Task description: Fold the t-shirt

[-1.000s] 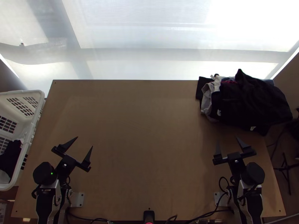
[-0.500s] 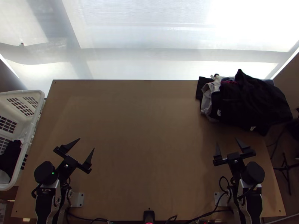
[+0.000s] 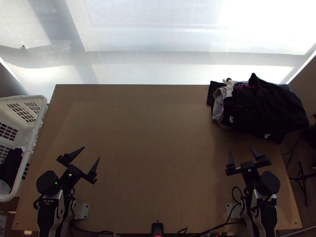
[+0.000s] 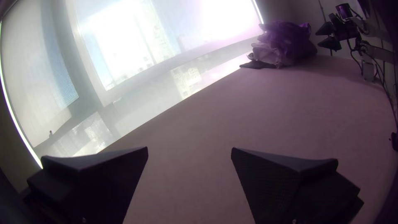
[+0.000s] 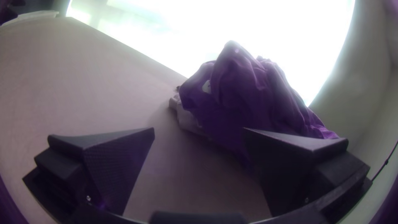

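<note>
Clothes pile [image 3: 268, 108] sits on table [image 3: 154, 138], 2 o'clock from its middle. Basket [image 3: 35, 128] is at 9, cloth [image 3: 11, 164] inside. Window [image 3: 158, 31] is behind, 12 o'clock.

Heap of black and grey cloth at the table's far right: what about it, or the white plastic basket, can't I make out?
- Heap, top view: lower layers, covered by the black cloth; whether a t-shirt is among them, I can't tell.
- Heap, right wrist view: part behind the right tool.
- Basket, top view: cut off by the left edge.
</note>
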